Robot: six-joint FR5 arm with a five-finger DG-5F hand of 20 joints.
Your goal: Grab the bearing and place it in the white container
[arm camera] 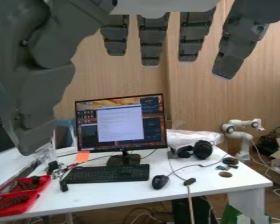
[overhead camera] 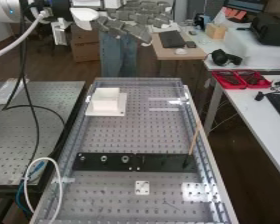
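One dark grey robot hand (overhead camera: pixel 139 33) hung with straight fingers spread; the small round metal bearing (overhead camera: pixel 125 159), on the flat black bar (overhead camera: pixel 94 166), lay well below it.

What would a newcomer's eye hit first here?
Probably the dark grey robot hand, fingers open, at the top of the high view. Next, the boxy white container at the far left of the perforated metal bench, and the red plastic trays on the white desk. The small round metal bearing on the flat black bar is easily overlooked.
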